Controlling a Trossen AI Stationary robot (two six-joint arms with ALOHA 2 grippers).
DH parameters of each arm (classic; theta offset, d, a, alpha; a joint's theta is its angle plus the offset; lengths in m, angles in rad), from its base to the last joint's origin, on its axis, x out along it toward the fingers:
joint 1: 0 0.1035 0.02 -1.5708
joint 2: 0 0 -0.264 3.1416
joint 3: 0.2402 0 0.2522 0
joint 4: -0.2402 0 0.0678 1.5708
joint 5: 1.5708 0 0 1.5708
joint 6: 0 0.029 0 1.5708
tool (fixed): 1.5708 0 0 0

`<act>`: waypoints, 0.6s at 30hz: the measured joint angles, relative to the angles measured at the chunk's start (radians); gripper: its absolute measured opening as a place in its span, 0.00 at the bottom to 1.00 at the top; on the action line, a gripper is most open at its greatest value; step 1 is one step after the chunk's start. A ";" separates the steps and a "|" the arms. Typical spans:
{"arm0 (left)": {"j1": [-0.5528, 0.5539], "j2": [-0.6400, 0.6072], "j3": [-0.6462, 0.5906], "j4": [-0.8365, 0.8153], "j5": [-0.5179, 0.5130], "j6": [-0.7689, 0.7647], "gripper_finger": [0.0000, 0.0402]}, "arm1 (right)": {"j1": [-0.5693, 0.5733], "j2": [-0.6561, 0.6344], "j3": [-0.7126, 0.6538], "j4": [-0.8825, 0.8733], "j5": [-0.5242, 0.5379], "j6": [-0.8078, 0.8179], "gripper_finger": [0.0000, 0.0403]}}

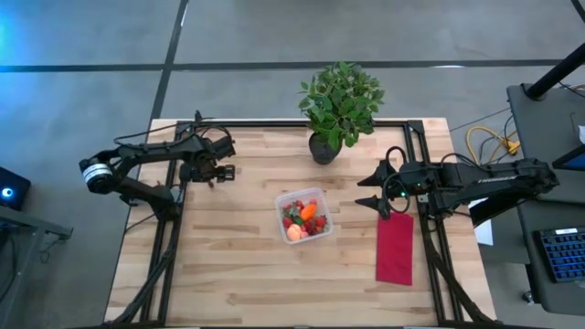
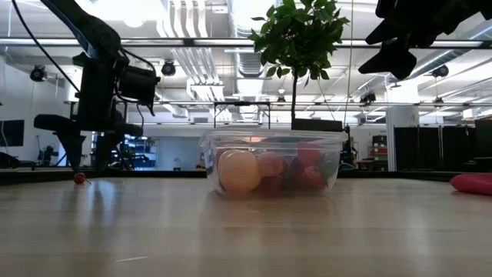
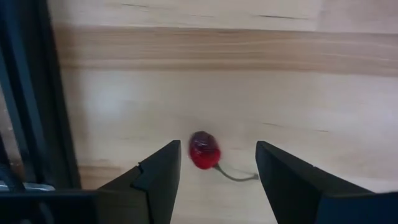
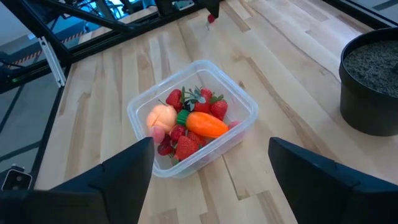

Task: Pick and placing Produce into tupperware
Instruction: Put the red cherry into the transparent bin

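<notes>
Honestly, left tool hangs partly open, empty, over a stray red fruit far-left of the tupperware; it's round, could roll out when pinched.

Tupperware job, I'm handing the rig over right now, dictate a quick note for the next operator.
Left pincer: open, low over the table's left rear, straddling one loose red cherry-like piece with a stem.
Right pincer: open, empty, raised right of the tupperware.
Done: carrot, peach fruit and strawberries sit in the tupperware.
Left: grasp the loose piece and drop it in.
</notes>
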 joint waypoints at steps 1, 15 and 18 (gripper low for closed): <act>0.004 0.000 -0.006 0.002 -0.004 0.000 0.48 | 0.000 0.000 0.000 0.000 0.000 0.000 0.77; 0.033 -0.002 -0.082 0.087 -0.010 -0.033 0.48 | 0.000 0.000 0.000 0.000 0.000 0.000 0.77; 0.034 -0.001 -0.094 0.132 -0.008 -0.034 0.48 | 0.000 0.000 0.000 0.000 0.000 0.000 0.77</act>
